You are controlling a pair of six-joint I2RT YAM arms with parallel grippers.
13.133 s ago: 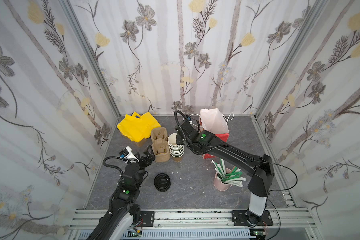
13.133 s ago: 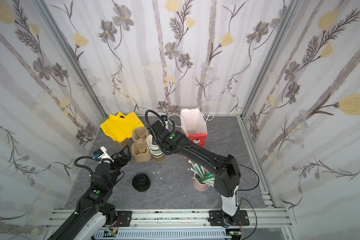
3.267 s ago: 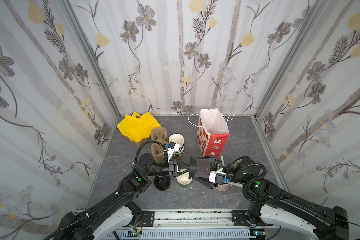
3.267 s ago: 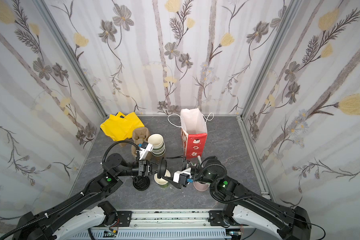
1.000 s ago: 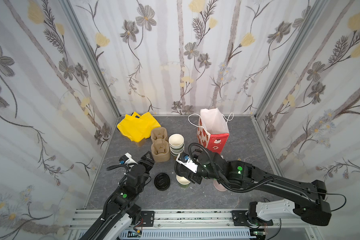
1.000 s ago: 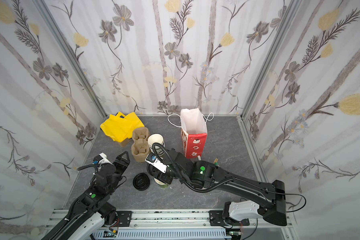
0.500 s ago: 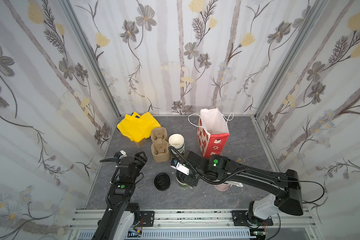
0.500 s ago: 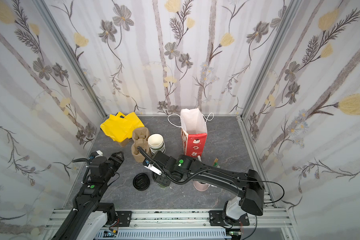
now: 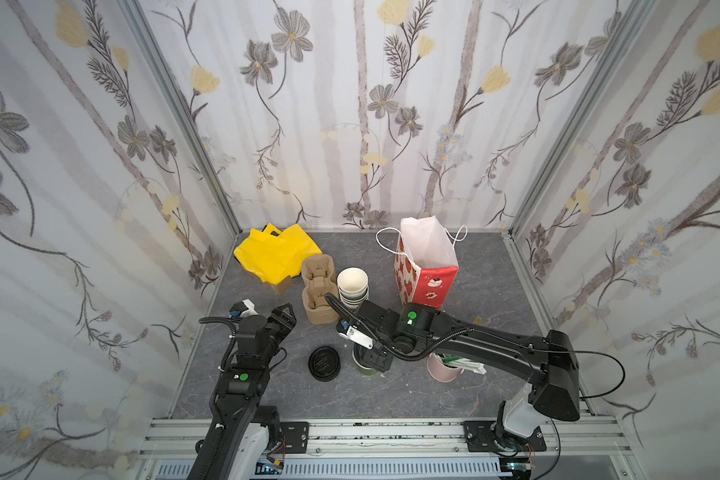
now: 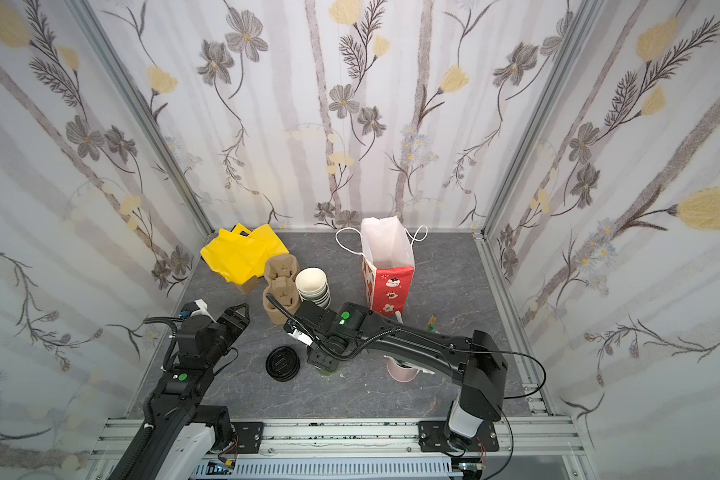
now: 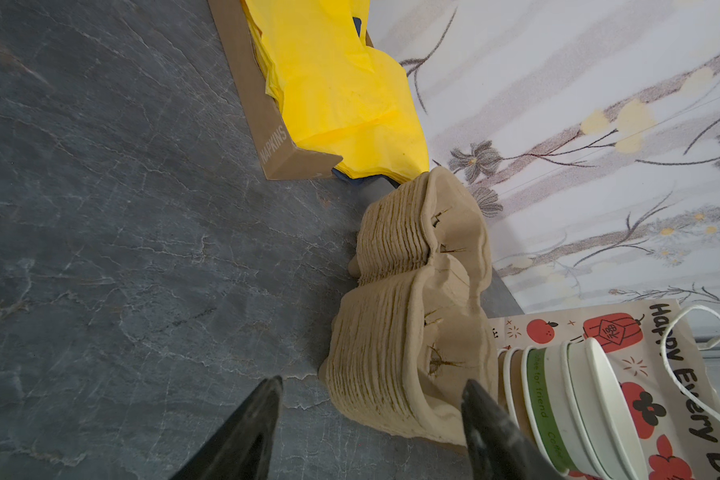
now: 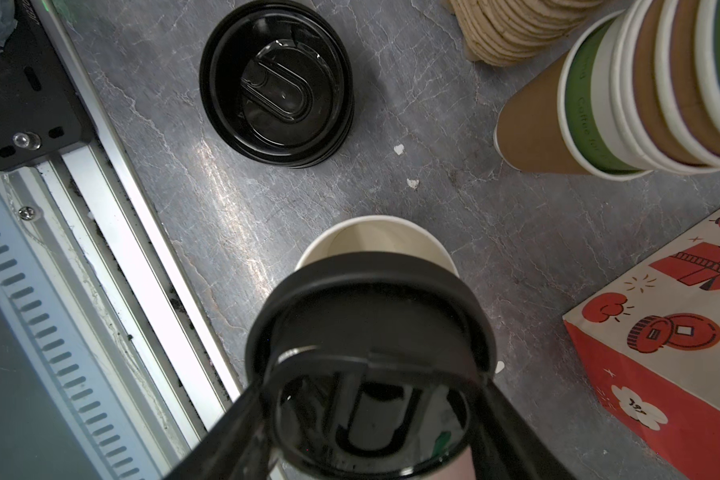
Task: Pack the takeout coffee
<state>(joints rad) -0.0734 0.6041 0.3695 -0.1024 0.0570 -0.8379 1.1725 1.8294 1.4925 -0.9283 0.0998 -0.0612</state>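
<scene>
The takeout coffee [image 12: 377,239] stands upright on the counter [image 9: 391,399] close to its front edge and about midway along it, just beside the pile of loose lids [image 9: 324,364] and near a pink pot [image 9: 443,370] of sticks. Its mouth is partly bare. The right tool [image 9: 371,358], reaching in from the right, has its jaws closed across the width of a black sip lid [image 12: 371,303] and holds it tilted over the rim, leaving an arc of the white lining uncovered. The step in hand looks like capping the cup. To do it well, the lid should be levelled and centred on the rim before any push, then pressed straight down. Pressing while it sits askew would likely tip the light, unheld paper cup or fold its rim. The left tool [image 9: 285,316] hangs with its jaws apart and nothing between them, over bare counter toward the left edge, facing the stack of pulp carriers [image 9: 319,291]; it could steady the cup wall. Room is tight on the lid-pile side and toward the front rail. It is freer behind, where open counter lies before the nested cups [image 9: 352,282] and the gift bag [image 9: 427,266], which stands open-mouthed toward the back edge.
</scene>
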